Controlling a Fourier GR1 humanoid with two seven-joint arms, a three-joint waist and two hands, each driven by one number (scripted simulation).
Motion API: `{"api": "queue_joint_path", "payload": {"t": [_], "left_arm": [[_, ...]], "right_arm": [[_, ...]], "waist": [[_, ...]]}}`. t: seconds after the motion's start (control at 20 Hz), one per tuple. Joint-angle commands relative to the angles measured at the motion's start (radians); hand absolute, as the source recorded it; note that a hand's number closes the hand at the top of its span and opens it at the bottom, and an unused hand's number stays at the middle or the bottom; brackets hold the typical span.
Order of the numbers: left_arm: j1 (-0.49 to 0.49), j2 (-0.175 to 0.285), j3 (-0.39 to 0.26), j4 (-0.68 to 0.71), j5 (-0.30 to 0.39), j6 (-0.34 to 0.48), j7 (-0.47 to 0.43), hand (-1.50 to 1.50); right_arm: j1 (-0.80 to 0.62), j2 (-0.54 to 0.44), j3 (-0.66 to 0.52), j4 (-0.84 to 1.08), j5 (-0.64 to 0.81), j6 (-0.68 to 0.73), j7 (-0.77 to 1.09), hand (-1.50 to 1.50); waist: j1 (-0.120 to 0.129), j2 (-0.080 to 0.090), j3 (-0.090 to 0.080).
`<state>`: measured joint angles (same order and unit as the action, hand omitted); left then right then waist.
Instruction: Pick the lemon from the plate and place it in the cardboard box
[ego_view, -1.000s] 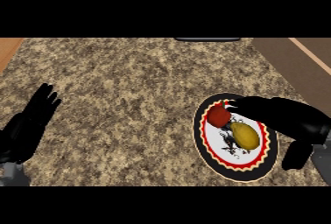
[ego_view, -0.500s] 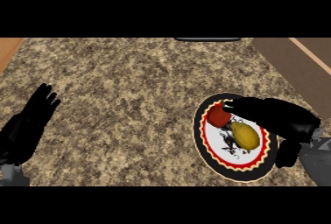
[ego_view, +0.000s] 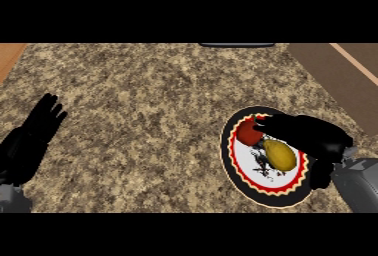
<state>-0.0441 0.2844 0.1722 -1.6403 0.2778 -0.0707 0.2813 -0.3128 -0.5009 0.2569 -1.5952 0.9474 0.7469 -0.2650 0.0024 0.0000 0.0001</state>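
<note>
Two fruits lie on the round plate (ego_view: 275, 195) at the table's (ego_view: 148, 100) right: the yellow lemon (ego_view: 280, 155) and a red fruit (ego_view: 247, 134) just beside it; the right hand (ego_view: 310, 137) arches over both, fingers spread and unclenched, thumb beside the lemon, grasping nothing; the left hand (ego_view: 33, 135) rests open at the left edge.

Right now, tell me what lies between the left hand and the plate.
Head view: only bare counter between the left hand and the plate.
</note>
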Motion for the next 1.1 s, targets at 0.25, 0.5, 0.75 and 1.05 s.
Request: {"api": "queue_joint_path", "payload": {"t": [0.25,0.5,0.75,1.05], "left_arm": [[0.002,-0.038,0.008,-0.051,-0.033,0.017,0.034,0.0],[0.005,-0.023,0.059,0.077,-0.017,-0.057,-0.076,0.0],[-0.027,-0.072,0.007,-0.013,-0.072,0.027,0.032,0.0],[0.007,-0.027,0.068,0.052,-0.026,-0.082,-0.052,0.0]], "right_arm": [[0.029,0.052,0.005,0.016,0.096,0.012,-0.009,-1.5],[-0.04,0.086,0.003,0.117,0.136,-0.005,-0.018,-1.5],[0.014,0.104,-0.002,0.074,0.169,-0.01,-0.035,-1.5],[-0.029,0.102,-0.025,0.227,0.181,-0.19,-0.189,1.5]], "waist": [[0.0,-0.001,0.0],[0.002,0.001,0.0],[-0.002,0.0,0.0],[0.003,0.001,0.0]]}}
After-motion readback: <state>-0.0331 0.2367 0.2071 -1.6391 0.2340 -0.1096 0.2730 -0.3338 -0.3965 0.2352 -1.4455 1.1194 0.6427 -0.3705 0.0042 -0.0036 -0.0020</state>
